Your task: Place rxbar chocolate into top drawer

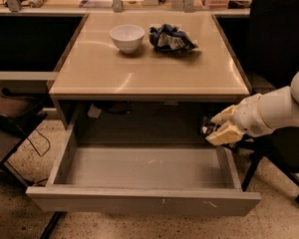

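The top drawer [139,201] is pulled fully out below the desk, and its grey floor with pale scuff marks is bare. My gripper [217,127] reaches in from the right, above the drawer's right wall near its back corner. It is shut on the rxbar chocolate [207,129], a small dark bar with pale lettering that shows between the pale fingers [223,133]. The bar hangs above the drawer's right rear part, clear of the floor.
On the beige desk top [149,68] stand a white bowl [127,37] and a crumpled blue-and-white bag [170,38]. A black office chair [279,44] stands to the right behind my arm. Another dark chair [10,118] and cables are at the left.
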Robot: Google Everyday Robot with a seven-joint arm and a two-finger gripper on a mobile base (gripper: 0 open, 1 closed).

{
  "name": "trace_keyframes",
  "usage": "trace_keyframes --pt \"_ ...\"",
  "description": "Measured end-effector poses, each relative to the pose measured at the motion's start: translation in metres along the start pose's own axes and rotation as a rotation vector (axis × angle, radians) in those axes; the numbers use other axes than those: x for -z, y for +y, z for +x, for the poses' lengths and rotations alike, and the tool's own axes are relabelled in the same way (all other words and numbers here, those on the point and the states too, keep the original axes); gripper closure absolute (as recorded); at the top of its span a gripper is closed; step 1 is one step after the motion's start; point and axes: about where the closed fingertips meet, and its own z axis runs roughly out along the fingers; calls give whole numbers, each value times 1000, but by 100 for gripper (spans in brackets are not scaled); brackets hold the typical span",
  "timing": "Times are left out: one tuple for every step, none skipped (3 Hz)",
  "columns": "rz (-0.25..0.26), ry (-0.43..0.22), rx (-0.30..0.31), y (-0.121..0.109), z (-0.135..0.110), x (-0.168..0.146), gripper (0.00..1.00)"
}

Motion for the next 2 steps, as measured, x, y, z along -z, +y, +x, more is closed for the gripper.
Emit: trace_keyframes --pt "51 52 12 -1 30 -42 100" --pt "148 91 42 -33 52 -83 100"
